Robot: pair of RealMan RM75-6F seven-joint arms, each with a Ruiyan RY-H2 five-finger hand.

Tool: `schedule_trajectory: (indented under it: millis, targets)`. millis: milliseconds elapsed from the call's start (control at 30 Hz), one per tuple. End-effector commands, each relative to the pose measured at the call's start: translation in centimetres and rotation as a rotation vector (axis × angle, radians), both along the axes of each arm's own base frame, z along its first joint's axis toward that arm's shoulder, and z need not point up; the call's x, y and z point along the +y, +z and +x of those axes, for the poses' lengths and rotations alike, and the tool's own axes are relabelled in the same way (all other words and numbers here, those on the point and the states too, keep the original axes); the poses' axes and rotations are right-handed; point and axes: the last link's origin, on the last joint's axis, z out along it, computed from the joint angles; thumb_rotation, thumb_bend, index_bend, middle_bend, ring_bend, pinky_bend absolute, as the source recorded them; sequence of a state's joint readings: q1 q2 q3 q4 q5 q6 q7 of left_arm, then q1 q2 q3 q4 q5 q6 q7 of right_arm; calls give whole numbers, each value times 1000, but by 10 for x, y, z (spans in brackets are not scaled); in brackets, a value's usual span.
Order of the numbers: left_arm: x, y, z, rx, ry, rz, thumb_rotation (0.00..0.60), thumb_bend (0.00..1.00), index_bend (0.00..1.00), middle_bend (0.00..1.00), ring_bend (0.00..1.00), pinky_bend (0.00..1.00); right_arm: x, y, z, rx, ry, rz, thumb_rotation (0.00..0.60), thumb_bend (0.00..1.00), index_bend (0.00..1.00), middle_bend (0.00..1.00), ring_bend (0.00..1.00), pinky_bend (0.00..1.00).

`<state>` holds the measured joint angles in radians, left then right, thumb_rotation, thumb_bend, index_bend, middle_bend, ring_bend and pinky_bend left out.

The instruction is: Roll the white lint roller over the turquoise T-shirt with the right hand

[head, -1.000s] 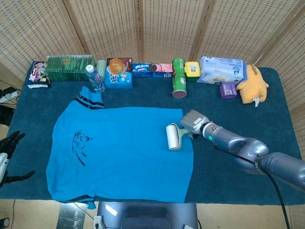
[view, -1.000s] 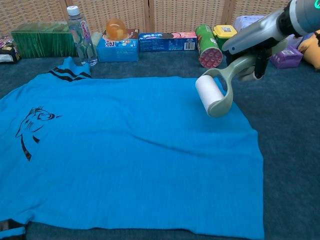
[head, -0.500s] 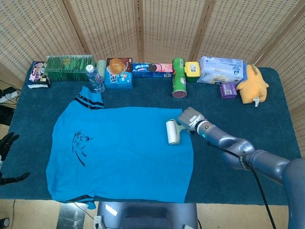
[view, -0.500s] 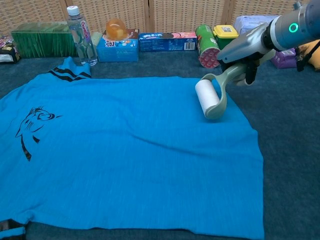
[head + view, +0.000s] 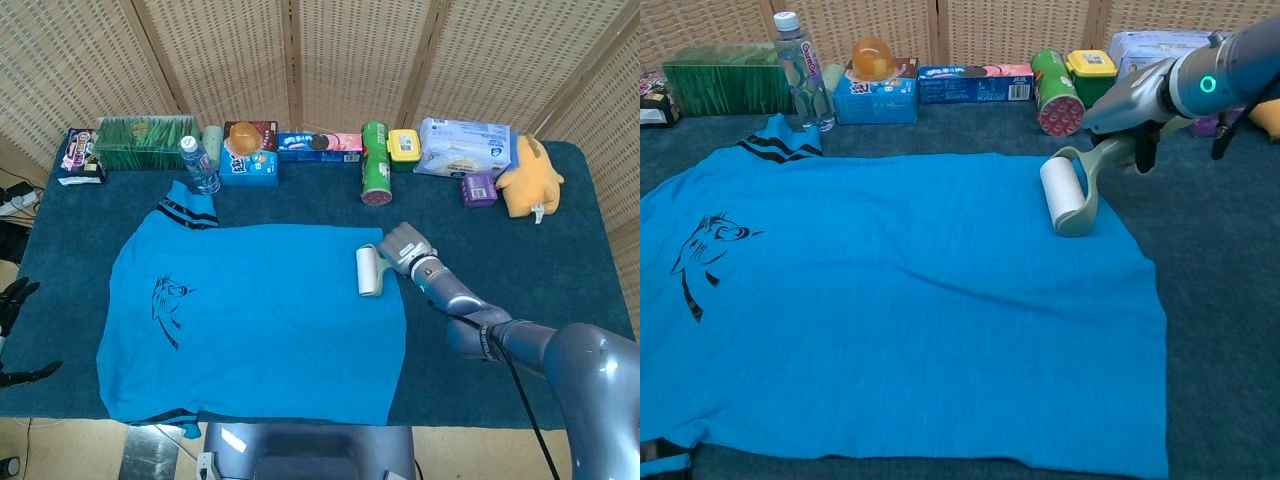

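The turquoise T-shirt (image 5: 260,315) (image 5: 890,300) lies flat across the dark blue table, with a black print near its left side. The white lint roller (image 5: 368,270) (image 5: 1063,192) rests on the shirt's upper right corner, close to the hem. My right hand (image 5: 403,247) (image 5: 1130,105) grips the roller's pale green handle from the right. My left hand (image 5: 15,300) hangs off the table's left edge, dark fingers spread and holding nothing.
Along the back edge stand a water bottle (image 5: 199,165), snack boxes (image 5: 250,150), a green can (image 5: 375,160), a wipes pack (image 5: 465,147) and a yellow plush toy (image 5: 528,177). The can (image 5: 1056,95) sits just behind the roller.
The roller has moved up and slightly right along the shirt's right part, toward the upper corner. My right arm has folded closer. The left hand shifted slightly.
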<state>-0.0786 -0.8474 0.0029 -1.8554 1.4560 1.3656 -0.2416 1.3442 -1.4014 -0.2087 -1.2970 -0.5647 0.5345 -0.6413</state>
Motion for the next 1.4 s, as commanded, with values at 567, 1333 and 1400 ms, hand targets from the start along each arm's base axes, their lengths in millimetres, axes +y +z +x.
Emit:
schedule_trajectory:
  millis: [567,1333,1400]
  targets:
    - [-1,-3,-4,-16,16,1,600,90,0,0,0,18,10,-34,62,188,49,-57,600,1000,884,836,950,1000]
    - [0,-10,-2,-28,25,-1,600,90,0,0,0,18,12,-53,117,321,88,-50,600,1000,884,837,952,1000]
    - [0,-9,-3,-29,30,0,600,90,0,0,0,18,9,-52,119,325,83,-54,600,1000,884,836,952,1000]
